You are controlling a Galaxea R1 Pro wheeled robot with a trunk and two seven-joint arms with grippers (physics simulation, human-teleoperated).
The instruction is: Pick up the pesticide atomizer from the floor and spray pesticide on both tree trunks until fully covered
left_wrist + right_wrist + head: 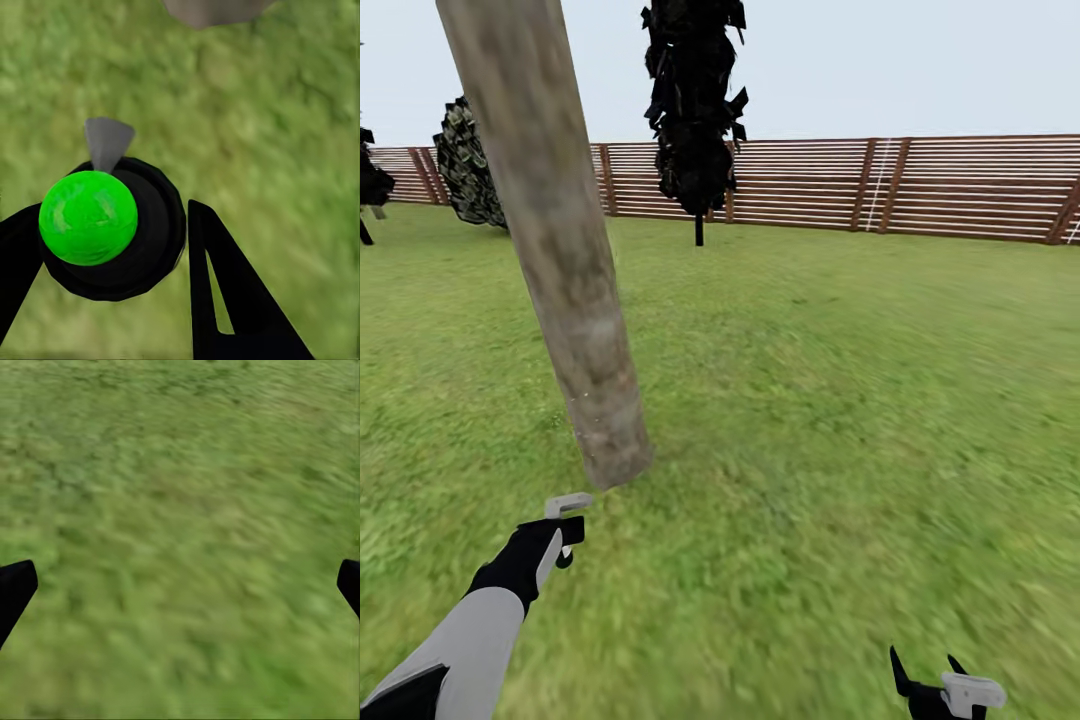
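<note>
The pesticide atomizer (pixel 154 225) is a round black bottle seen from above, with a bright green top and a grey nozzle (pixel 568 503). My left gripper (pixel 563 540) is shut on it, one black finger on each side. The nozzle points toward the base of a thick, pale mottled tree trunk (pixel 560 250) a short way ahead, and the trunk's foot (pixel 214 9) also shows in the left wrist view. A second tree (pixel 695 100) with dark jagged leaves stands far back near the fence. My right gripper (pixel 925 662) hangs open and empty over the grass, low on the right.
Green lawn (pixel 840 400) spreads all around. A brown slat fence (pixel 920 185) closes the far side. A dark rounded bush (pixel 468 165) stands at the back left by the fence.
</note>
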